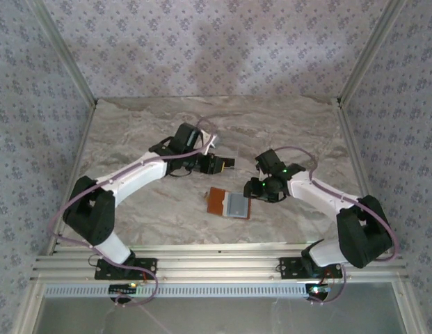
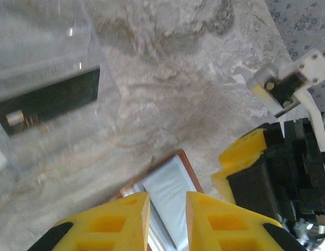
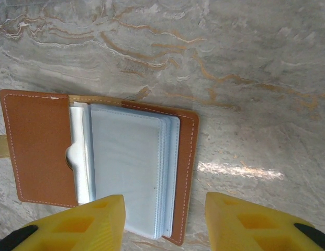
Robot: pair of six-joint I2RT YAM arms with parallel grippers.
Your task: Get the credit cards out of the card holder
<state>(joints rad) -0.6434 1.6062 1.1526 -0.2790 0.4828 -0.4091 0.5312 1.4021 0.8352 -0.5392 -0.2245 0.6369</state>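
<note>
1. Brown leather card holder (image 1: 229, 204) lies open and flat on the marble table (image 1: 146, 139), between the two arms.
2. I see a pale card (image 3: 78, 136) sitting in its left pocket, beside the grey-blue sleeves.
3. My right gripper (image 3: 162, 225) hangs over the holder with its fingers partly open, holding nothing.
4. My left gripper (image 2: 167, 219) is near the holder. Its yellow fingers (image 2: 120, 219) leave only a slim gap, and they pinch nothing.
5. A dark card (image 2: 47, 102) appears blurred behind a clear surface (image 2: 42, 42).
</note>
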